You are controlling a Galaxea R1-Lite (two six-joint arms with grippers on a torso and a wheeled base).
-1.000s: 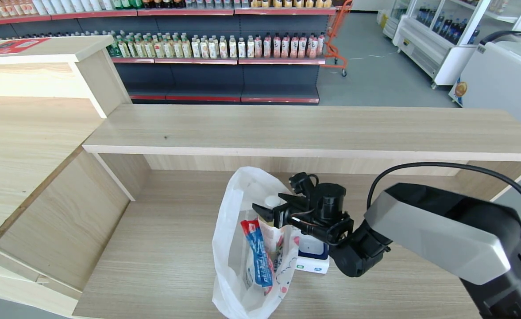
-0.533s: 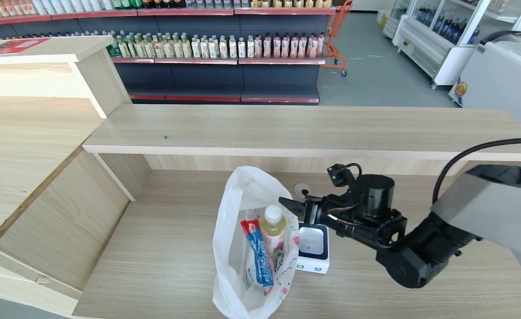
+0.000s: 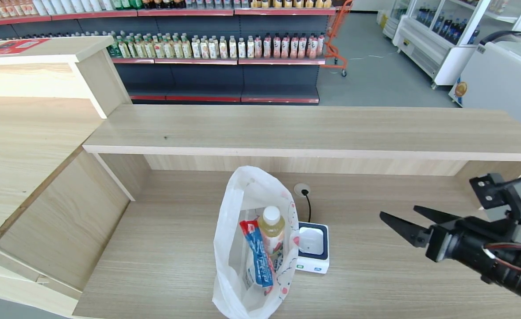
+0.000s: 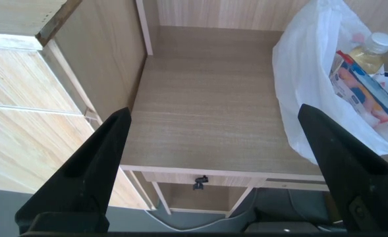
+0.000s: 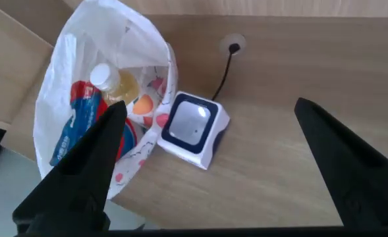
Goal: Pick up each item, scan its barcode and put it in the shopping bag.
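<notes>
**Q:** State of each hand?

**A:** The right hand [image 3: 398,211] has its 2 fingers spread wide and holds nothing. It sits over the right part of the surface [image 3: 167,266], fingertips pointing toward the shopping bag [image 3: 231,248] and well apart from it. The left hand [image 4: 213,110] is also spread wide and holds nothing. In the left wrist view it sits off the front edge of the surface, to the bag's left.

**Q:** Location of the task items?

**A:** The shopping bag stands upright with its mouth open, close to the front edge. Inside it are 1 bottle [image 3: 272,223] with a white cap, upright, and 1 blue-and-red packet [image 3: 257,254] leaning beside the bottle.

**Q:** What sits beside the bag?

**A:** The scanner [image 3: 313,248] touches the bag's right side. Its cable [image 3: 309,208] runs back to a round socket [image 3: 302,189] near the rear wall.

**Q:** Boundaries?

**A:** At the rear, a raised ledge [image 3: 313,128] overhangs the rear wall. On the left, a slanted side panel [image 3: 65,221] closes the surface off.

**Q:** Room for moving?

**A:** A wide stretch of surface lies between the bag and the side panel. A narrower stretch lies between the scanner and the right hand. The narrowest gap is between the bag and the front edge.
</notes>
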